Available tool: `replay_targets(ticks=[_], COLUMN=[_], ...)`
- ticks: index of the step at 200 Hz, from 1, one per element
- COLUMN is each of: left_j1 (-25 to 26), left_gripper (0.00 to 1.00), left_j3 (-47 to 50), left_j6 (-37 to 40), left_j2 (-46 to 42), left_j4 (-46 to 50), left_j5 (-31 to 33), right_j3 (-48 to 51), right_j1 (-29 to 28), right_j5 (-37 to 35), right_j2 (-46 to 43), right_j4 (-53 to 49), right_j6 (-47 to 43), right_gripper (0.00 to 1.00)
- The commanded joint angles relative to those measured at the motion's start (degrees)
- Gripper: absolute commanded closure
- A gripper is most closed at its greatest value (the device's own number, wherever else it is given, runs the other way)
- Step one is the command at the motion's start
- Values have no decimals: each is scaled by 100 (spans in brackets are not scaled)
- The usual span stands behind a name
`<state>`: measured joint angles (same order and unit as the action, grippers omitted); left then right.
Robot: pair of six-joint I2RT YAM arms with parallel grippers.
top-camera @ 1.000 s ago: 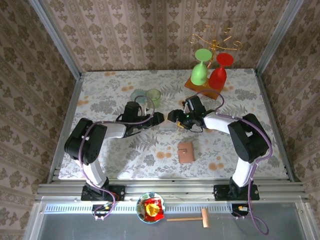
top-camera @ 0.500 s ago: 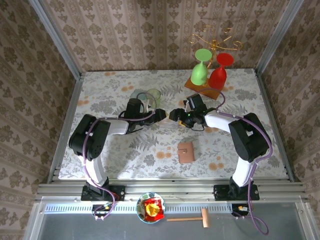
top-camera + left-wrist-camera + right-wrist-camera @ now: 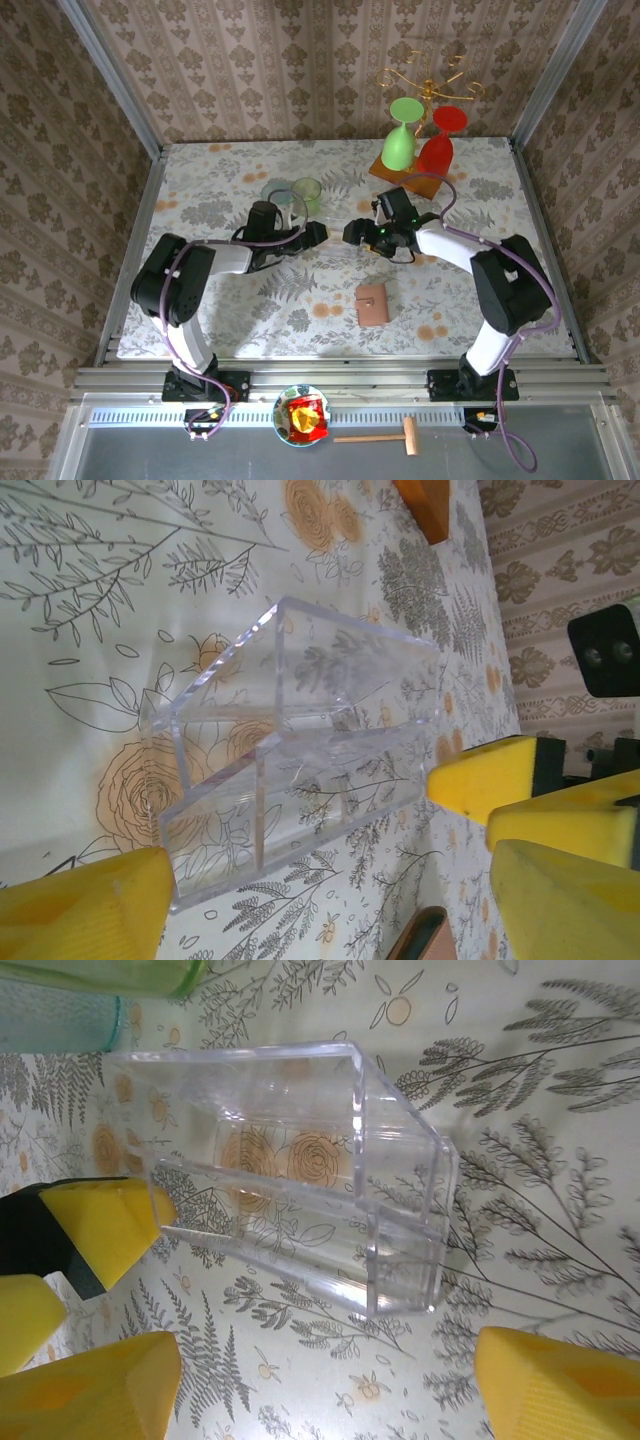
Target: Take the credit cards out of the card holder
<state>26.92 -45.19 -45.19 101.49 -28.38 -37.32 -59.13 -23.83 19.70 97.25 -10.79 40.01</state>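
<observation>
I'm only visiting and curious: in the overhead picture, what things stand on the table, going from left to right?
Teal cup → green cup → card holder → green goblet → red goblet.

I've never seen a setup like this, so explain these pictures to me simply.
Two robot arms are bolted at a table's near edge. The wide picture is shot from above and behind them; the two close-ups come from cameras on their wrists, with yellow fingers in view. The left hand and right hand face each other mid-table, both open, flanking a clear box, holding nothing. A closed brown wallet lies nearer the bases. Behind are two cups and two goblets on a board.
</observation>
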Motion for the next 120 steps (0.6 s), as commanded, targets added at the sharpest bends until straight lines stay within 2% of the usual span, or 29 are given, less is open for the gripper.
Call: replay_targets(ticks=[1, 61, 67, 79, 120], left_j1=[-37, -38, -195, -213, -272], left_gripper=[16, 16, 16, 16, 16], left_j3=[76, 160, 171, 196, 245], left_j6=[201, 447, 472, 526, 656], left_j2=[-341, -755, -810, -902, -1119], left_j4=[173, 613, 664, 750, 996], left_j5=[-21, 6, 6, 191, 233], right_j3=[257, 930, 966, 1037, 1095], right_j1=[-7, -64, -100, -192, -526], right_j5=[-466, -815, -826, -828, -806], right_j2=[-498, -1106, -1134, -1167, -995], right_j4=[-731, -1228, -1244, -1227, -1068], right_j6=[-200, 22, 44, 99, 300], right_gripper=[21, 19, 18, 18, 17])
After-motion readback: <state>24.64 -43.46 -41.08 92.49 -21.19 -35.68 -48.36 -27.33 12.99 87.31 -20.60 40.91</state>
